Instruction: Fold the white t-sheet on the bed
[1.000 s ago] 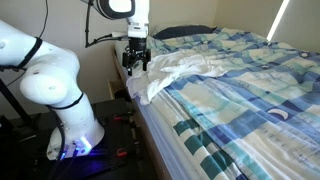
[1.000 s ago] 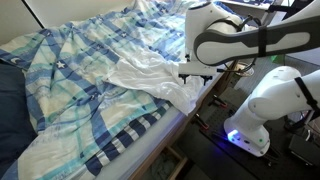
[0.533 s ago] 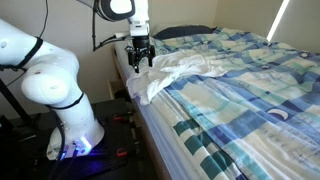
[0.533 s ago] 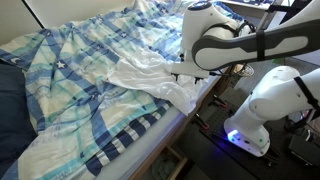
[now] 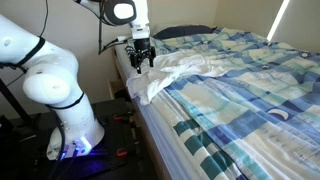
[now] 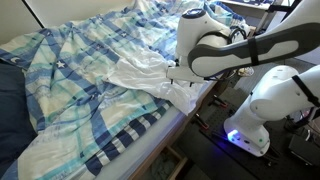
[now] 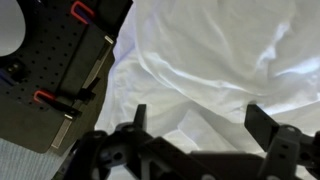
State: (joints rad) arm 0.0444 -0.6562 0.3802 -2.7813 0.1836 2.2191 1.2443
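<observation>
One checked bedspread [image 5: 250, 62] under white sheet [image 5: 176, 72]

the white sheet [image 7: 220, 70] is thin, soft cloth, matt, its surface creased and rumpled. the bedcover [image 5: 250, 85] is woven checked cloth, also matt and wrinkled. the pillow [image 5: 185, 32] is dark, dull cloth. the robot arm [image 5: 45, 75] wears smooth, glossy white plastic shells that catch highlights. the end effector [image 7: 197, 118] is black, matt and hard; whether plastic or coated metal cannot be told. in the wrist view a black board [image 7: 45, 60] is matt, dotted with rows of small holes, and looks like metal. the clamps [image 7: 85, 12] on it have red glossy grips and pale bare-metal bars. the wall [image 5: 75, 30] is smooth and matt.
</observation>
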